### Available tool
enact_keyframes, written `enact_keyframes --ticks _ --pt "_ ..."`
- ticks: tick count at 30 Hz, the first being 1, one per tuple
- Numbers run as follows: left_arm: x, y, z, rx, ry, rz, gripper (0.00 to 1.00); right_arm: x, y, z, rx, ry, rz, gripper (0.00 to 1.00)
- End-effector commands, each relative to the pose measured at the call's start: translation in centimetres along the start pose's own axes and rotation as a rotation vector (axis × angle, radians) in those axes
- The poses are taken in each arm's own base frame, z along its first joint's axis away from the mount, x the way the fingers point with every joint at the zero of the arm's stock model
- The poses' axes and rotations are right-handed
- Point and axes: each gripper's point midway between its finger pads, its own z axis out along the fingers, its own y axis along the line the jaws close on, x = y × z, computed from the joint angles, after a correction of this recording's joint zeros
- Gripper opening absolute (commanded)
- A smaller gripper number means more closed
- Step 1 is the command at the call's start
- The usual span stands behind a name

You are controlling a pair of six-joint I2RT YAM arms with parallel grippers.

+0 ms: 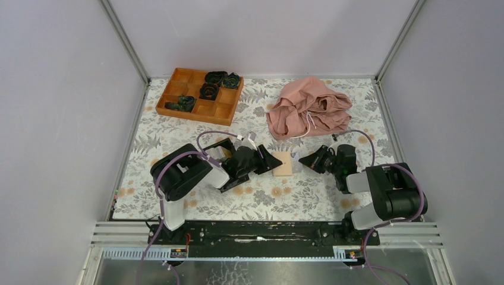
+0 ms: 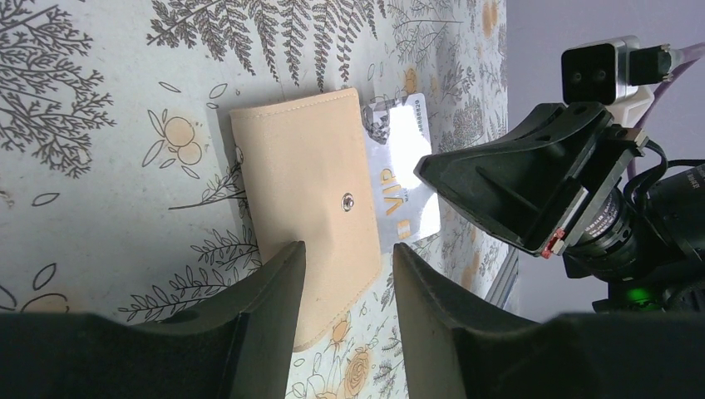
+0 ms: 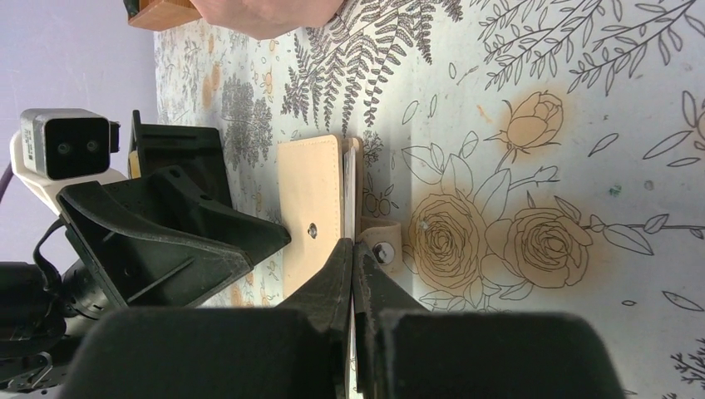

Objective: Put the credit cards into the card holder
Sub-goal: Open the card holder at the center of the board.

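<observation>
The tan card holder [image 1: 283, 164] lies flat on the floral mat between my two grippers, snap side up in the left wrist view [image 2: 308, 187]. A silver credit card [image 2: 406, 170] marked VIP sticks out from its far edge. My right gripper [image 1: 304, 159] is shut on that card and holds it edge-on against the holder's side [image 3: 352, 246]. The card's thin edge [image 3: 350, 179] runs beside the holder [image 3: 309, 195]. My left gripper [image 1: 274, 161] is open, its fingers straddling the holder's near edge [image 2: 345, 253]. More cards show in the black tray by my left gripper.
An orange-brown compartment tray [image 1: 178, 92] with dark objects stands at the back left. A crumpled pink cloth [image 1: 309, 113] lies at the back right, just beyond the grippers. The holder's snap strap [image 3: 382, 245] lies loose beside my right fingers. Grey walls enclose the mat.
</observation>
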Motion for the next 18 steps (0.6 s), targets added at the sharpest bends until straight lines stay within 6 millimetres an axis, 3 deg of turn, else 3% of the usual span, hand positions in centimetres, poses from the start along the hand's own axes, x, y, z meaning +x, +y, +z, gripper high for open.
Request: enact_keyframes --ticks 1,18 --pt "0.8 2.5 -0.1 -0.061 0.024 0.000 0.51 0.3 1.3 0.2 -0.068 0.003 -0.003 0.00" --pt "1.0 3.3 -0.2 -0.086 0.031 0.005 0.51 0.2 3.3 -0.1 -0.166 -0.014 0.034 0.00"
